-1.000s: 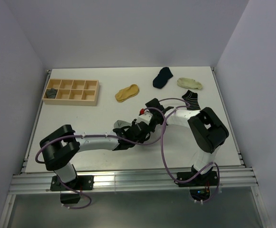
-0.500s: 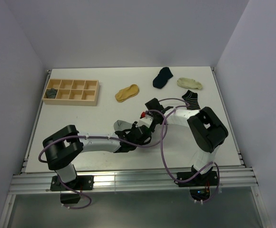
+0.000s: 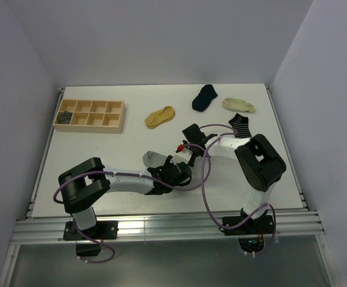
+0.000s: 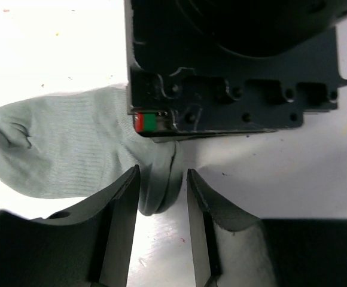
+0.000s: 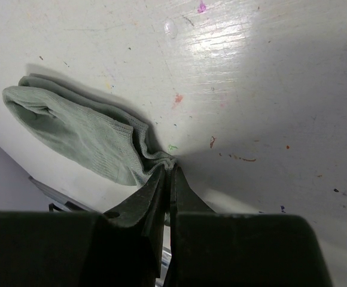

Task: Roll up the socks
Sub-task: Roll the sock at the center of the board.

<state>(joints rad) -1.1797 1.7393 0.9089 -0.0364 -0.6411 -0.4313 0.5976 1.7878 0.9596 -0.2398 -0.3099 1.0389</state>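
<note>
At the far left, a bundled dark grey sock [image 3: 64,117] is sitting in the wooden tray [image 3: 115,113]. The light grey sock [image 4: 60,149] is lying flat on the surface [image 3: 102,155], with its long axis running leftward from both claws and its toe lying free. The left claw [image 4: 161,179] is straddling the bunched cuff end, fingers apart and not visibly squeezing. The right claw [image 5: 169,168] is pinching the cuff edge, its fingers together on the fabric. Both arms are working at the cuff, so I judge the rolling needs to travel toward the toe. The yellow sock [image 3: 160,116], navy sock [image 3: 204,97], cream sock [image 3: 238,105] and striped sock [image 3: 240,124] are waiting farther back.
</note>
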